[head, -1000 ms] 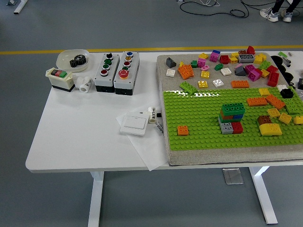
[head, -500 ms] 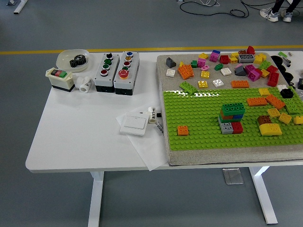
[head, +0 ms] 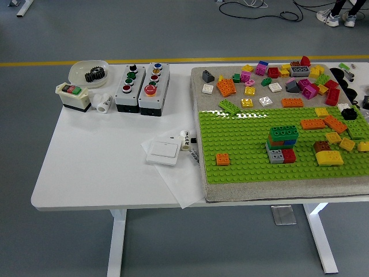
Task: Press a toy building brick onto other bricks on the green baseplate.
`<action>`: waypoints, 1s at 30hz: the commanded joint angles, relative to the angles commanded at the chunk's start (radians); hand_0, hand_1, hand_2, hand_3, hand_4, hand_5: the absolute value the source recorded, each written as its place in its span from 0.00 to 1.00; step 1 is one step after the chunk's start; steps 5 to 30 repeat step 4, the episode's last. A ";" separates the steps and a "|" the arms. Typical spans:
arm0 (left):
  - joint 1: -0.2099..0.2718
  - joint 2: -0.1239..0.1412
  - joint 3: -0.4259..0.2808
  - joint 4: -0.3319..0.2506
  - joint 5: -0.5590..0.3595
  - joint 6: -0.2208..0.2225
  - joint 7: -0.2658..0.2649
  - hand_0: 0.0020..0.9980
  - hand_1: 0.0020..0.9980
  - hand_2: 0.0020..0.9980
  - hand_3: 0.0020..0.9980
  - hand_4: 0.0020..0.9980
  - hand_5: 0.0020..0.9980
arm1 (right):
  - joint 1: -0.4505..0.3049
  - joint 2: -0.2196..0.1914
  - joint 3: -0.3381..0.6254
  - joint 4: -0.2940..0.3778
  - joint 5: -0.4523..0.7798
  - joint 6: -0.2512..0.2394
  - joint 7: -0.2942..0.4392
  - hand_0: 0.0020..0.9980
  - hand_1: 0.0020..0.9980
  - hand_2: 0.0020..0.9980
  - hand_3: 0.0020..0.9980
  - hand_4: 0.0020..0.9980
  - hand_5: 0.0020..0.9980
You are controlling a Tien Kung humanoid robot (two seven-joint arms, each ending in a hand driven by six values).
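Observation:
The green baseplate [head: 253, 156] lies on a grey mat [head: 199, 95] on the right half of the white table. Near its middle stands a small stack of bricks [head: 282, 144]: green on top, orange and blue beneath, grey and red at the front. A lone orange brick [head: 223, 159] sits on the plate's left part. More orange, yellow and brown bricks [head: 330, 145] are fixed at the plate's right. Several loose bricks [head: 277, 81] of many colours lie on the mat behind the plate. Neither robot hand shows in this view.
On the table's left are two grey button boxes [head: 141, 86], a small switch box [head: 73, 95], a white bowl holding a black gear [head: 89, 72] and a white roll [head: 104, 103]. A white wall switch [head: 164, 151] lies on paper near the mat's left edge.

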 joint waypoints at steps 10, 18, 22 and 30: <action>0.000 0.000 0.000 0.000 0.001 -0.001 0.000 0.71 0.74 0.74 0.60 0.68 0.60 | -0.002 0.000 0.003 0.001 -0.019 0.033 -0.011 0.64 0.64 0.67 0.61 0.83 0.87; 0.000 0.000 0.000 0.000 0.001 -0.001 0.000 0.71 0.74 0.74 0.60 0.68 0.60 | -0.002 0.000 0.003 0.001 -0.019 0.033 -0.011 0.64 0.64 0.67 0.61 0.83 0.87; 0.000 0.000 0.000 0.000 0.001 -0.001 0.000 0.71 0.74 0.74 0.60 0.68 0.60 | -0.002 0.000 0.003 0.001 -0.019 0.033 -0.011 0.64 0.64 0.67 0.61 0.83 0.87; 0.000 0.000 0.000 0.000 0.001 -0.001 0.000 0.71 0.74 0.74 0.60 0.68 0.60 | -0.002 0.000 0.003 0.001 -0.019 0.033 -0.011 0.64 0.64 0.67 0.61 0.83 0.87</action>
